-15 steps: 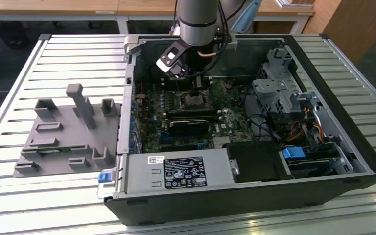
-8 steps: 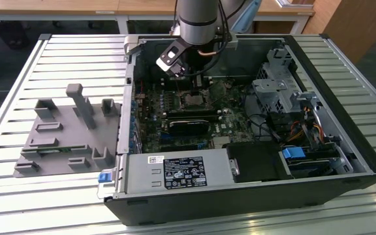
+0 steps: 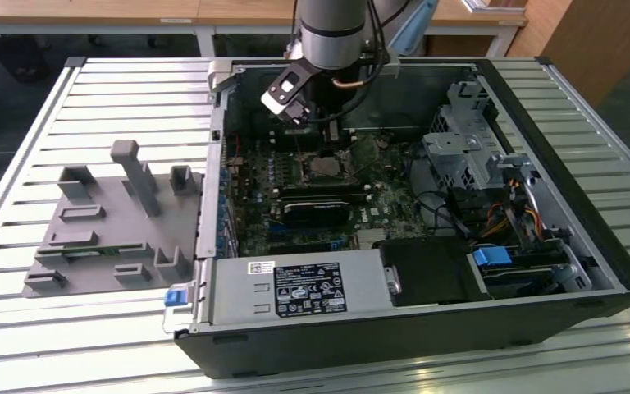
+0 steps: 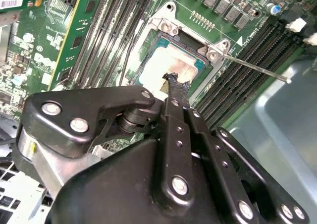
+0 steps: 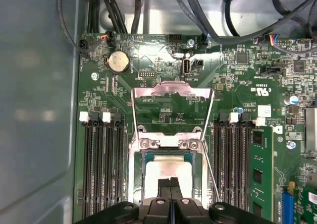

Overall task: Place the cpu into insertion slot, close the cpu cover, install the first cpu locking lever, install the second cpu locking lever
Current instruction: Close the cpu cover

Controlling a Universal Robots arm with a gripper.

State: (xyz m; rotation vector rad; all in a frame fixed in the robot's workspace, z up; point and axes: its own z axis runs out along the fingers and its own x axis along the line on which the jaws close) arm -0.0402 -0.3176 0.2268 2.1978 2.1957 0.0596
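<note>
- One cpu, lying seated in the insertion slot.
- One cpu cover, swung open beyond the insertion slot, leaving access.
- One pincer, fingers together, empty, tips over the insertion slot, apparently settling the cpu.

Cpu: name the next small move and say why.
Probably raise the fingers straight off the cpu: it already lies in the slot, the shut fingers sit over it, and the cover lies folded open.

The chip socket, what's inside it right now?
A silver chip lies inside, its cover frame swung open. The hand covers part of the chip, so its seating can't be judged.
</note>
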